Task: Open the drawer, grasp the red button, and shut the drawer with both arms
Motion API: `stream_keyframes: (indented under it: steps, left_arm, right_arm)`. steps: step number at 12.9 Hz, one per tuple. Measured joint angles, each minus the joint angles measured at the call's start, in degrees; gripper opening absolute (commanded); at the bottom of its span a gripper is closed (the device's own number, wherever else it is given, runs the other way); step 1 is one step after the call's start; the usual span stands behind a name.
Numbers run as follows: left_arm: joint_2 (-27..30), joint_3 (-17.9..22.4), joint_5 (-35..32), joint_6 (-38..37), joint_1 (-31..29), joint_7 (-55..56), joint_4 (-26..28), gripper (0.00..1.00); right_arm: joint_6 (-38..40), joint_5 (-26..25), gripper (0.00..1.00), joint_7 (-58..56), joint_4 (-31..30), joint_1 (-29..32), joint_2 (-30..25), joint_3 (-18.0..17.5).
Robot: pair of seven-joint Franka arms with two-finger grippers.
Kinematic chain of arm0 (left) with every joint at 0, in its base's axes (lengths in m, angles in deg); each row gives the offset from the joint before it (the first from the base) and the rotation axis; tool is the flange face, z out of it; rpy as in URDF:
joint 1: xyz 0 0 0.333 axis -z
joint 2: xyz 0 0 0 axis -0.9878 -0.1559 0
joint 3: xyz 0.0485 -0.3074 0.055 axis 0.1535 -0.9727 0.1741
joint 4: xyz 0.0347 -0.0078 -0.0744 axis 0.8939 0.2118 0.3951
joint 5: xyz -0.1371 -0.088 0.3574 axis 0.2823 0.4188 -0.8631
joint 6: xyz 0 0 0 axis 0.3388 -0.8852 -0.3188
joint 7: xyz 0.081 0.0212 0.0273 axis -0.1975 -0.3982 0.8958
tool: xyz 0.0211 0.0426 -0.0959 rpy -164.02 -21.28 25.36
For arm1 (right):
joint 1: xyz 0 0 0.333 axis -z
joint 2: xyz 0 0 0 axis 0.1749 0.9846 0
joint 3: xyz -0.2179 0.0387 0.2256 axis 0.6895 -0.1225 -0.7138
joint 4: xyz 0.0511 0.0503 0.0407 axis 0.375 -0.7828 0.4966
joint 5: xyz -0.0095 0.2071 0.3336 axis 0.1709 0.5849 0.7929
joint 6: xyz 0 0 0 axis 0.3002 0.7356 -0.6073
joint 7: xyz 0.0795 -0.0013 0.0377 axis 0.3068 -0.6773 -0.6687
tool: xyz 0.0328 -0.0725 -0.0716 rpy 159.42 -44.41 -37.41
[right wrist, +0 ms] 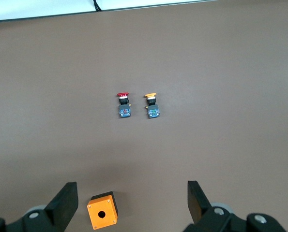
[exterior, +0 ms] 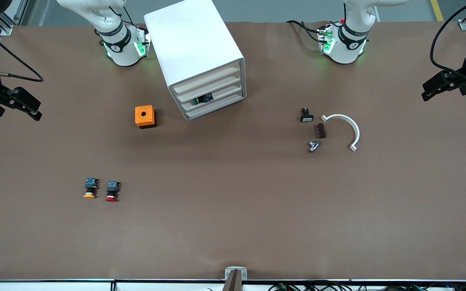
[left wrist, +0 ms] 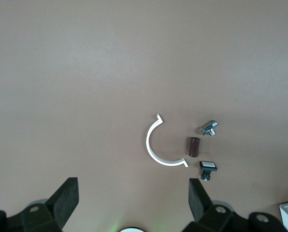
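The white four-drawer cabinet (exterior: 194, 52) stands near the robots' bases. All its drawers are shut, among them the second drawer from the top (exterior: 212, 86). The red-capped button (exterior: 111, 191) lies on the table toward the right arm's end, beside a yellow-capped one (exterior: 90, 189). Both also show in the right wrist view, the red-capped button (right wrist: 123, 104) and the yellow-capped one (right wrist: 152, 105). My right gripper (exterior: 34, 108) hangs open and empty above the right arm's end of the table (right wrist: 131, 191). My left gripper (exterior: 426, 91) hangs open and empty above the left arm's end (left wrist: 133, 186).
An orange box with a hole (exterior: 145, 116) sits beside the cabinet (right wrist: 102, 210). Toward the left arm's end lie a white curved clip (exterior: 344, 129), a brown block (exterior: 321, 130), a metal fitting (exterior: 314, 146) and a small black switch (exterior: 306, 115). A dark, blue-tipped part shows in a lower drawer (exterior: 203, 99).
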Motion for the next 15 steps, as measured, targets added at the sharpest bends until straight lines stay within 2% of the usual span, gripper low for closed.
stream_keyframes:
  steps: [10, 15]
  left_arm:
    - [2.0, -0.4, 1.0, -2.0, 0.2, 0.0, 1.5, 1.00]
    - [1.9, -3.1, 1.3, -1.6, 0.3, 0.4, 2.2, 1.00]
  right_arm:
    - [0.3, 0.0, 1.00, 0.0, 0.0, 0.0, 0.0, 0.2]
    - [0.5, 0.0, 1.00, 0.0, 0.0, 0.0, 0.0, 0.6]
